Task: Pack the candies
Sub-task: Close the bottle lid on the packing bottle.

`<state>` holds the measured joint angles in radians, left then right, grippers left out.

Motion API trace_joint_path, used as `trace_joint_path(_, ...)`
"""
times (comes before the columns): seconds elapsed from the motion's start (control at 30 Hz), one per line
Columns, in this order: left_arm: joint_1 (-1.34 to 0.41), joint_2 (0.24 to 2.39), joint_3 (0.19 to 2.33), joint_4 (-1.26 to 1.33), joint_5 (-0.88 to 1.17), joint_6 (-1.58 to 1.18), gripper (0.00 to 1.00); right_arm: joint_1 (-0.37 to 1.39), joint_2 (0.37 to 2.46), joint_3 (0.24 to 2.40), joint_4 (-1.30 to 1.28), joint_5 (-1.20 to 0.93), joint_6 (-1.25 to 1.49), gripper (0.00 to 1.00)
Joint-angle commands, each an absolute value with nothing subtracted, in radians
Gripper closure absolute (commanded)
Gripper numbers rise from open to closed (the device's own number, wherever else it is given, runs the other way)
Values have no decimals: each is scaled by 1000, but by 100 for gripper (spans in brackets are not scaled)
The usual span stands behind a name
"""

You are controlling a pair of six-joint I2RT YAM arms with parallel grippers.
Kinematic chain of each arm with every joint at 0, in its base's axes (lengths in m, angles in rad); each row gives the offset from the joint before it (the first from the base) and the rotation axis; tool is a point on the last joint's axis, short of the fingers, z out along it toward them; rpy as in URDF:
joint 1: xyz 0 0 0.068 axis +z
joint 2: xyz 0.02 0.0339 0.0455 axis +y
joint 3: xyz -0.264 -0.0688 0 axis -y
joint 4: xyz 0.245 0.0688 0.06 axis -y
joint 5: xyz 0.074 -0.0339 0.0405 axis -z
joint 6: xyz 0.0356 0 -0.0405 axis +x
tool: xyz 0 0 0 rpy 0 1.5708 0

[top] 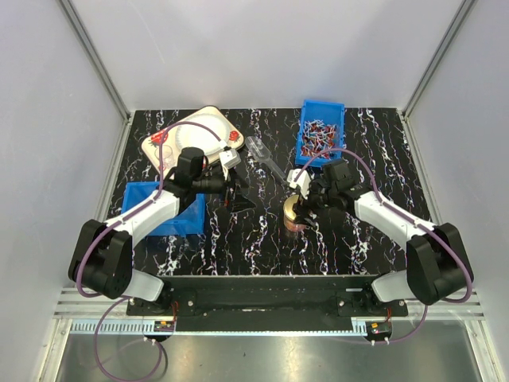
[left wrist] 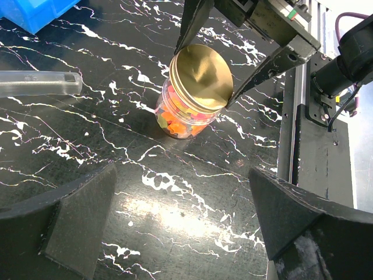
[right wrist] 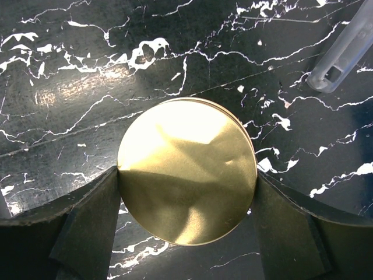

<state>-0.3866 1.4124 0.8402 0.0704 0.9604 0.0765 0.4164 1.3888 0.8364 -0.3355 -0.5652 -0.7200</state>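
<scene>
Near the middle of the counter (top: 262, 243) stands a small clear jar (left wrist: 175, 122), upright, with a gold lid (right wrist: 186, 163) on top. The candies (left wrist: 185, 123) are inside this jar; through the glass they look orange, pink and yellow, and they fill it almost up to the lid.

The right hand (right wrist: 186, 178) is above the jar and grips the gold lid. Its two dark fingers (right wrist: 87, 227) press the rim of the lid from opposite sides.

The left hand (left wrist: 180, 192) is just beside the jar, on its left side, and does not touch it. It is wide open and holds nothing.

A clear plastic scoop (left wrist: 35, 83) lies flat on the counter, a little behind the jar. At the back, a little right of the middle, there is a blue bin (top: 305, 119) with wrapped sweets (top: 320, 137) in red, white and dark colours. A second blue bin (top: 143, 199) is on the left, partly under the left arm. Behind it, at the far left, lies a cream tray (top: 195, 131) with a few small red things on it; what they are I cannot tell.
</scene>
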Motion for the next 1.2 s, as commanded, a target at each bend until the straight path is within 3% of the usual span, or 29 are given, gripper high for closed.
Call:
trace_joint_path(0.0, -390, 1387, 833, 127, 976, 72, 1, 407, 1407, 847, -325, -555, -718, 17)
trace_joint_path(0.4, -391, 1385, 833, 126, 977, 74, 1, 405, 1447, 867, -373, -584, -733, 15)
trace_joint_path(0.87, -390, 1393, 836, 126, 983, 68, 1, 405, 1463, 876, -357, -581, -709, 1)
trace_joint_path(1.17, -390, 1393, 835, 127, 986, 66, 1, 405, 1453, 882, -344, -571, -690, 0)
